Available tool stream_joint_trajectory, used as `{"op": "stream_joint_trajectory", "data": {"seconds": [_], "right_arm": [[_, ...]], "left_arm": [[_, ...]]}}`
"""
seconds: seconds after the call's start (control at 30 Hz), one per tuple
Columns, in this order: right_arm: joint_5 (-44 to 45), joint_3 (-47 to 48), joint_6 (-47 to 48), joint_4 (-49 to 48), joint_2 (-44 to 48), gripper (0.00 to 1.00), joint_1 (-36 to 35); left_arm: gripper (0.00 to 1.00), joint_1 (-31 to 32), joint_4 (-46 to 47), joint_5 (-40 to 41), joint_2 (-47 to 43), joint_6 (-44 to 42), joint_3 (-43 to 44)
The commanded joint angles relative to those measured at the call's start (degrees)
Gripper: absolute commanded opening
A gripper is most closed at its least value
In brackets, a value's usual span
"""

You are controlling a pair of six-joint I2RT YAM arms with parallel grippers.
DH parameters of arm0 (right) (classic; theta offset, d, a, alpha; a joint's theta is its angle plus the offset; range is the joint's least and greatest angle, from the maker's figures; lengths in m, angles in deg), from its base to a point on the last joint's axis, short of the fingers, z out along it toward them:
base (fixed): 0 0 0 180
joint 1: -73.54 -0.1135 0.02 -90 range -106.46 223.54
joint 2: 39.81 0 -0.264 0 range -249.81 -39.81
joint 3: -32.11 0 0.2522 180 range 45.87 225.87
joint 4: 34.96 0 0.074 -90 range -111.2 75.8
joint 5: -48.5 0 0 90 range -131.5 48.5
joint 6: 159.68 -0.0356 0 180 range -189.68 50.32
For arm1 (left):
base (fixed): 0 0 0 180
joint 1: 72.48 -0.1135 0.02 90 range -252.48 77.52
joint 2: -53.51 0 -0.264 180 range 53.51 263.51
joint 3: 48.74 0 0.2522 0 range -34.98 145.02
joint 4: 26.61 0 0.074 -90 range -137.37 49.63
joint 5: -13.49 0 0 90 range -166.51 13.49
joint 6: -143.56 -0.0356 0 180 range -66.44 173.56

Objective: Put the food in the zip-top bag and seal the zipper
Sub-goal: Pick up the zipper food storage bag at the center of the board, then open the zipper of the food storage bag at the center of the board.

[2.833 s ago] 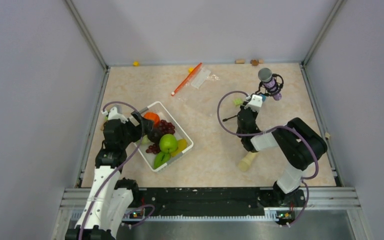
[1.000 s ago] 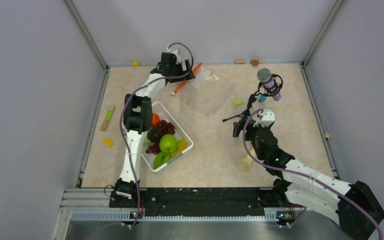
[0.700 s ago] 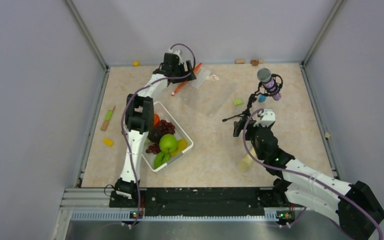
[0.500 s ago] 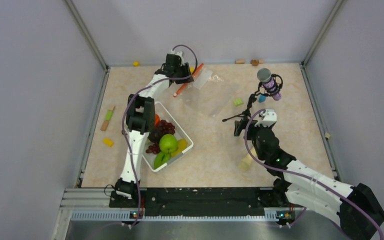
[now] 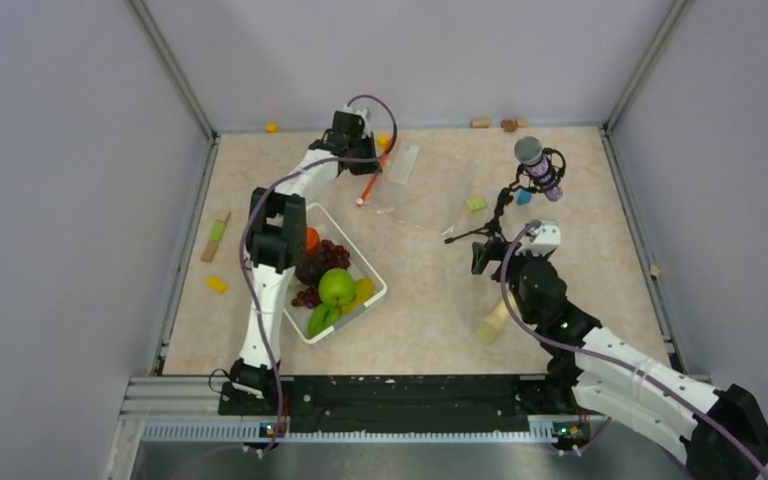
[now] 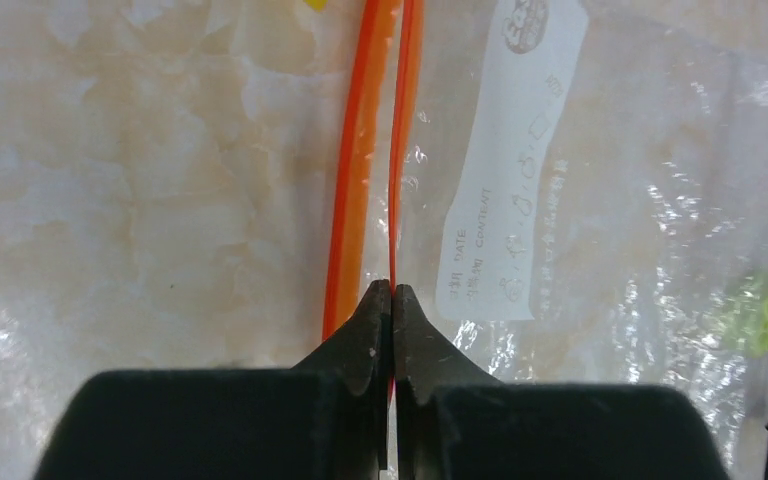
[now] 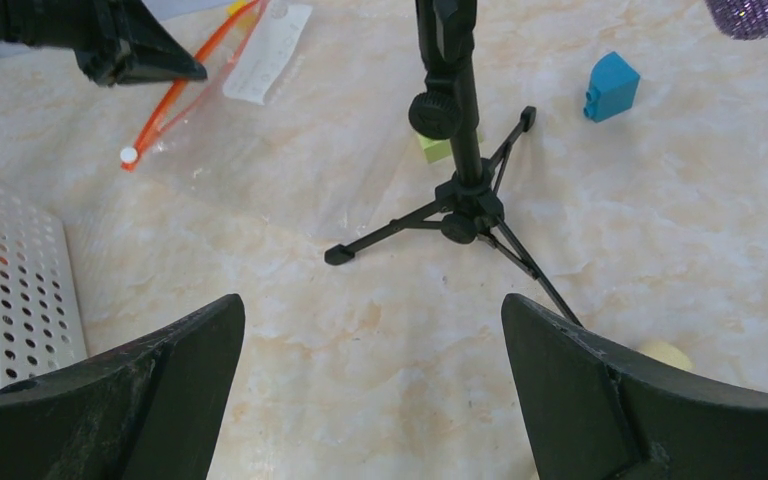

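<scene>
While the food (image 5: 337, 287) lies heaped in the white basket (image 5: 348, 316) at the near left, the top view shows the left arm stretched to the far side, its left gripper (image 5: 373, 163) on the zipper (image 5: 367, 187). The zip-top bag (image 5: 428, 188) spreads flat to the right of that strip, a short way from the basket, with nothing inside it. The right gripper (image 5: 480, 258) hangs near the middle, just beside the foot of a microphone stand (image 5: 538, 170).

From the left wrist, the left gripper (image 6: 392, 297) is pinched tight on one thin orange track of the zipper. The second track lies loose just to its left, so the mouth looks unsealed.

From the right wrist, the right gripper (image 7: 371, 305) stands wide apart with nothing in it, the stand's tripod directly ahead and the bag beyond it to the far left.

The step in hand seems to be securing the bag's mouth, before any fruit goes in. The next move likely calls for bringing the bag nearer the basket and having the free gripper take the opposite lip, steering round the tripod.
</scene>
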Motion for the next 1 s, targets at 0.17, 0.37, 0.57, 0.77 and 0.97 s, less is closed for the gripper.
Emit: {"op": "stream_joint_trajectory", "data": {"seconds": [0.17, 0.37, 0.57, 0.77, 0.97], "right_arm": [[-19.9, 4.9, -0.2, 6.7, 1.6, 0.99, -0.5], [-33.0, 7.6, -2.5, 8.9, 1.1, 0.99, -0.5], [-37.5, 10.0, -8.3, 10.7, 2.2, 0.99, -0.5], [-38.8, 13.6, -10.7, 13.5, 2.6, 0.99, -0.5], [-36.6, 19.9, -14.8, 13.2, -1.8, 0.99, -0.9]], "left_arm": [[0.0, 3.7, 0.7, 2.6, -23.8, -2.1, -12.4], [0.0, 9.7, 1.6, 6.2, -39.3, -2.4, -26.3], [0.0, 14.0, 5.4, 10.0, -54.6, 4.0, -43.4], [0.0, 19.8, 9.6, 13.1, -69.2, 10.9, -58.6], [0.0, 23.3, 11.2, 16.7, -78.5, 13.1, -67.4]]}}
